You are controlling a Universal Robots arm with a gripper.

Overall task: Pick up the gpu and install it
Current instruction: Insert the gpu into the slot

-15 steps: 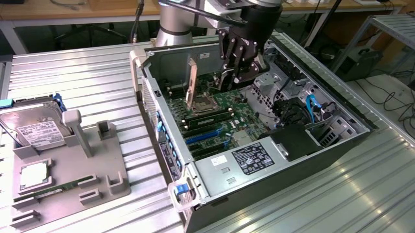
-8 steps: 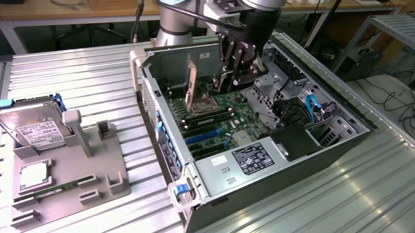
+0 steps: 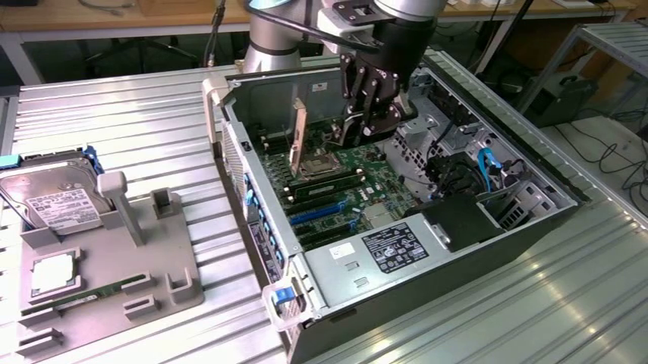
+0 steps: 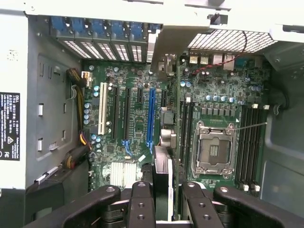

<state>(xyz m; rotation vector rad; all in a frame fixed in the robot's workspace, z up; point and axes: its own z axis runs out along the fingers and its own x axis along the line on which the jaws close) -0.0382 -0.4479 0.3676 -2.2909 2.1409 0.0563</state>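
Robotics lab: open computer case (image 3: 405, 227) on ribbed metal workbench (image 3: 121, 121), cluttered desks behind.

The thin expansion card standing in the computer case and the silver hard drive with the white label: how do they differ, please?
The thin expansion card stands on edge inside the open computer case; the silver hard drive lies label up outside it, by the grey holder. The card is a thin board; the drive is a thicker metal box. Both are rectangular.
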